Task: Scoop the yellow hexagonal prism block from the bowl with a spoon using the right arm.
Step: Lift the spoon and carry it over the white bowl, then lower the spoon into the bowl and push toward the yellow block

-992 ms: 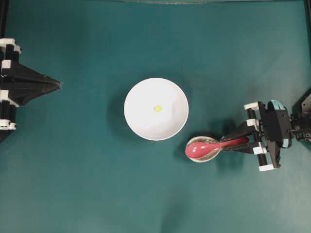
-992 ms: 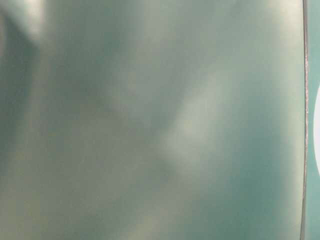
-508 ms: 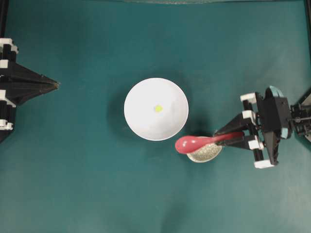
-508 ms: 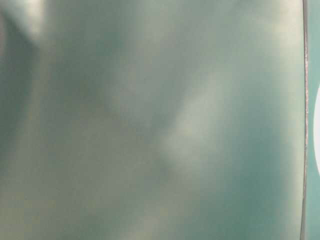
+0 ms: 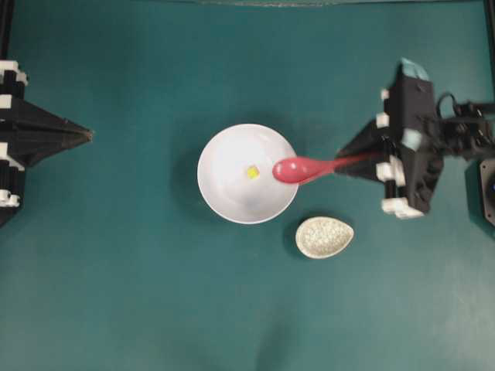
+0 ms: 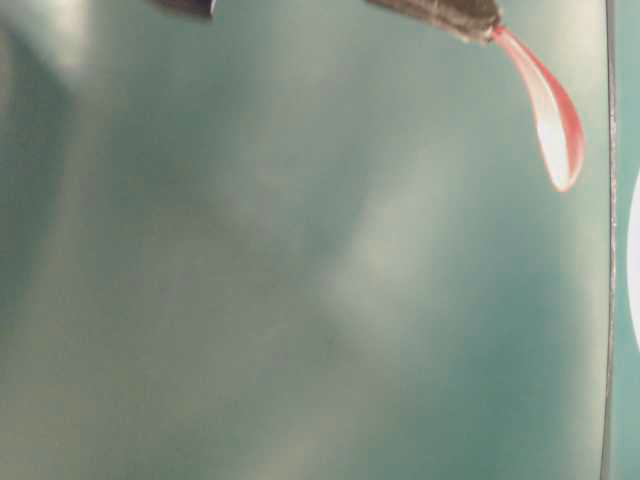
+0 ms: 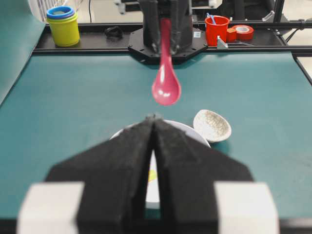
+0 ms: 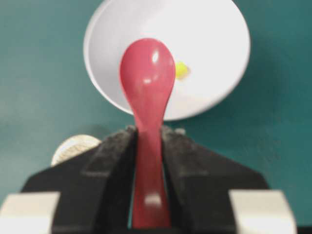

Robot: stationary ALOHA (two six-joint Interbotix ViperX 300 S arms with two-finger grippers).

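Note:
The pink-red spoon (image 5: 298, 169) hangs in the air, its handle clamped in my right gripper (image 5: 344, 162), which is shut on it. Its scoop hovers over the right side of the white bowl (image 5: 224, 193). The yellow hexagonal prism block (image 5: 252, 172) lies near the bowl's centre, just left of the scoop. In the right wrist view the spoon (image 8: 147, 73) points at the bowl (image 8: 214, 44), with the block (image 8: 182, 70) right beside the scoop's edge. My left gripper (image 5: 91, 135) is shut and empty at the far left, well away from the bowl.
A small speckled egg-shaped spoon rest (image 5: 325, 236) sits empty below and right of the bowl. Beyond the table's far edge in the left wrist view stand stacked cups (image 7: 63, 27), a red cup (image 7: 217, 29) and a roll of tape (image 7: 241, 32).
My right gripper has lifted the spoon off the speckled rest and carried it up and left, over the bowl's right side. The left gripper and the block have stayed put.

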